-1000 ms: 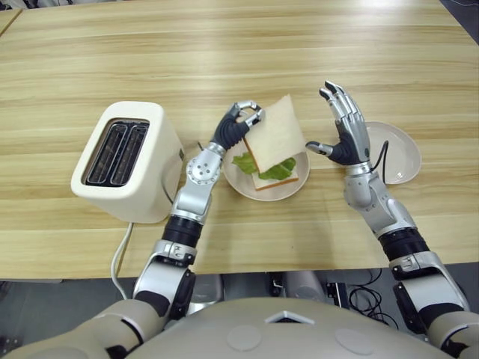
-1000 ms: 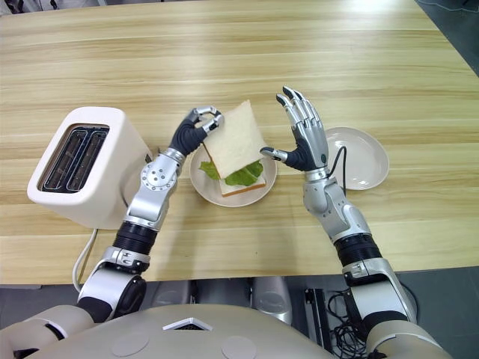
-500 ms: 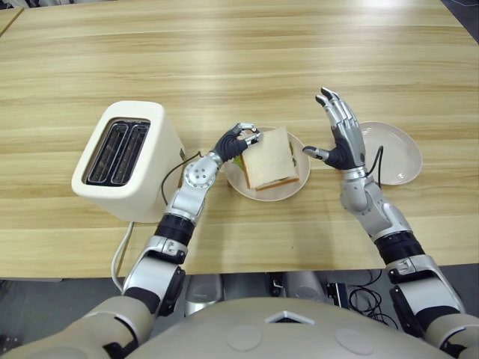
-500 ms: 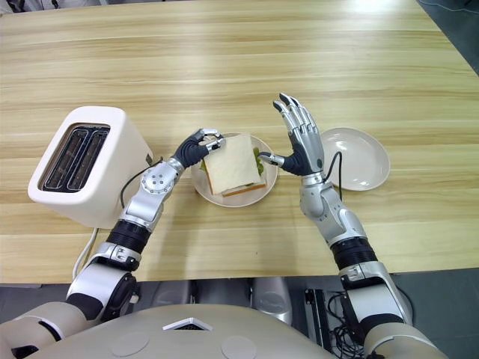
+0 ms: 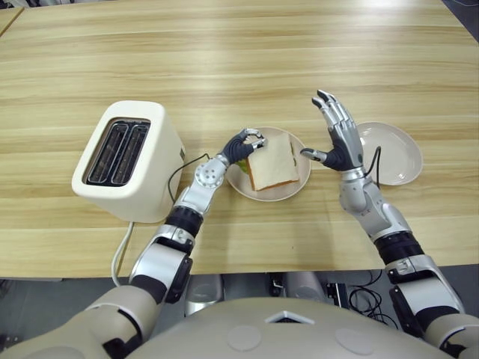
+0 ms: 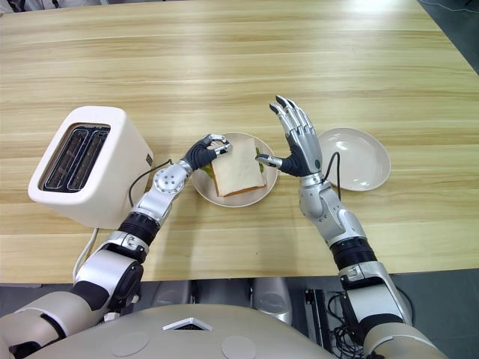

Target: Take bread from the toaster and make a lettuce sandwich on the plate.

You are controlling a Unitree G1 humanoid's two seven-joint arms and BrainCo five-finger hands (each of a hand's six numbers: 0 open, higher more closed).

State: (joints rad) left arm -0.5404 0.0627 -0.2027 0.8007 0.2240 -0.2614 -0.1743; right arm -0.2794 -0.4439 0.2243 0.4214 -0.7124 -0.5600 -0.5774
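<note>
The left hand (image 5: 245, 142) pinches a corner of the top bread slice (image 5: 275, 158), laid flat over the lettuce (image 6: 257, 155) on the plate (image 5: 269, 196), while the open right hand (image 5: 338, 138) hovers alongside, presumably to steady it.

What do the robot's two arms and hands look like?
Both arms are silver metal segments with black bands at the joints, and a thin black cable loops beside each wrist. The left hand and right hand are black at the palm with silver fingers.
</note>
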